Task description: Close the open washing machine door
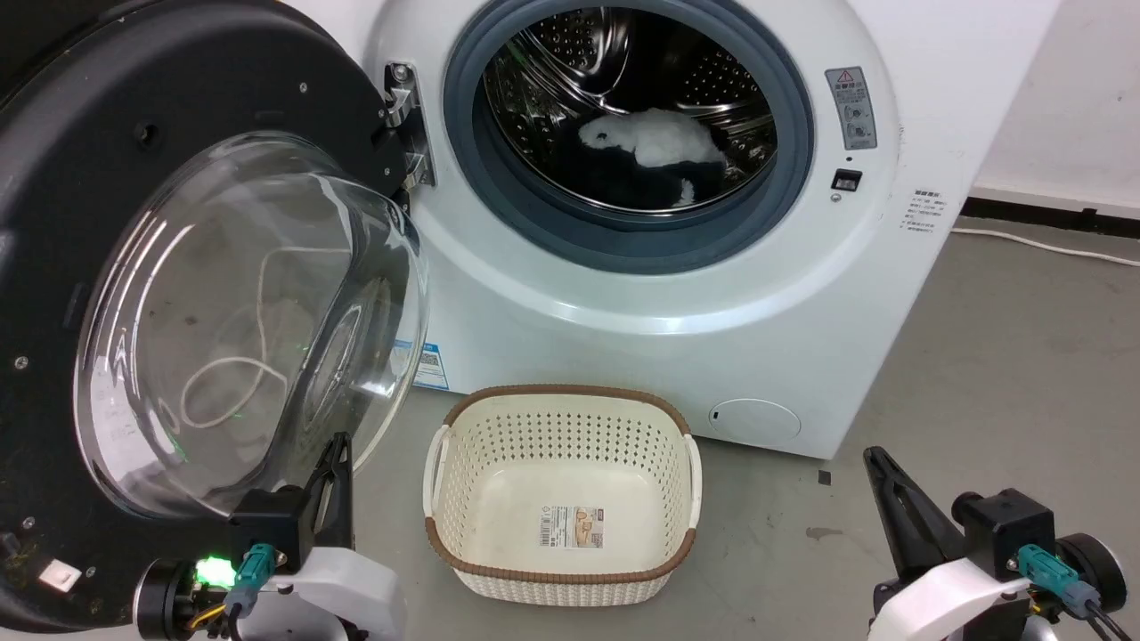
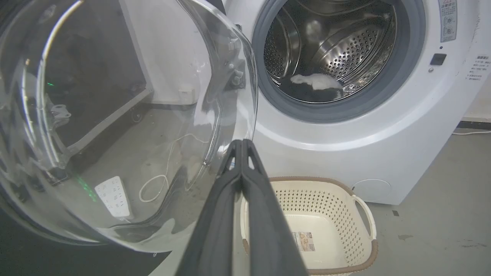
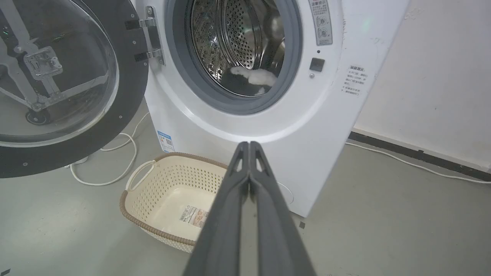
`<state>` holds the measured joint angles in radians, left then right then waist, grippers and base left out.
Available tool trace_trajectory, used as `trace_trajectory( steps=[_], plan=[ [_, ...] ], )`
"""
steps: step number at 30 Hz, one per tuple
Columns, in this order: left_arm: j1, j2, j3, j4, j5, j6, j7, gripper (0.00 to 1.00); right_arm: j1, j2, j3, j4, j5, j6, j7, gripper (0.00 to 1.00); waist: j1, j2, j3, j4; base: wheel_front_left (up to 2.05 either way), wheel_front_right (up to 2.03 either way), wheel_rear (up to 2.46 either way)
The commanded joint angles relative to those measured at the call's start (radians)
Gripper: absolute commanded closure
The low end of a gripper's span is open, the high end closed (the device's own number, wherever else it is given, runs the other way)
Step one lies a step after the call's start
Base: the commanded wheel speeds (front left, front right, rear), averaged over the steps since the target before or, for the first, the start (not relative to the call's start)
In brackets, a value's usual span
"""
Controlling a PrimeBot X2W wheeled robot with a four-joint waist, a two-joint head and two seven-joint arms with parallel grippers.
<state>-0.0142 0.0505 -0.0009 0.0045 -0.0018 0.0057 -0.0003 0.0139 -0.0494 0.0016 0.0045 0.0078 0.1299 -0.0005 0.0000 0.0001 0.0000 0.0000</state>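
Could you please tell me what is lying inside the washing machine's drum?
A white fluffy item lies on a dark item at the bottom of the steel drum. Whatever lies beneath them is hidden.

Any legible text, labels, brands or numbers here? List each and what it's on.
Nothing is sharp enough to quote.
Grey warning sticker on the washing machine front, right of the drum: red triangle sign, print too small.
Black print block near the machine's right edge: too small.
Blue-edged sticker low on the front: blurred.
Label inside the basket: blurred.
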Motion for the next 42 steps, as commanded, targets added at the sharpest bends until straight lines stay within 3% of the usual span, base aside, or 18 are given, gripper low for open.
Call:
trace_trajectory(
  steps=[1,41,42],
  plan=[
    [0.014,0.0,0.001,-0.005,0.002,-0.006,0.0,1.0,-0.014,-0.001,-0.002,-0.005,-0.008,0.001,0.0,1.0,0.0,-0.0001,0.0,0.0,0.0,0.0,0.0],
    [0.014,0.0,0.001,-0.005,0.002,-0.006,0.0,1.0,-0.014,-0.001,-0.002,-0.005,-0.008,0.001,0.0,1.0,0.0,-0.0001,0.0,0.0,0.0,0.0,0.0],
    [0.0,0.0,0.0,0.0,0.0,0.0,0.0,0.0,0.0,0.0,0.0,0.0,0.0,0.0,0.0,0.0,0.0,-0.0001,0.0,0.0,0.0,0.0,0.0]
  ],
)
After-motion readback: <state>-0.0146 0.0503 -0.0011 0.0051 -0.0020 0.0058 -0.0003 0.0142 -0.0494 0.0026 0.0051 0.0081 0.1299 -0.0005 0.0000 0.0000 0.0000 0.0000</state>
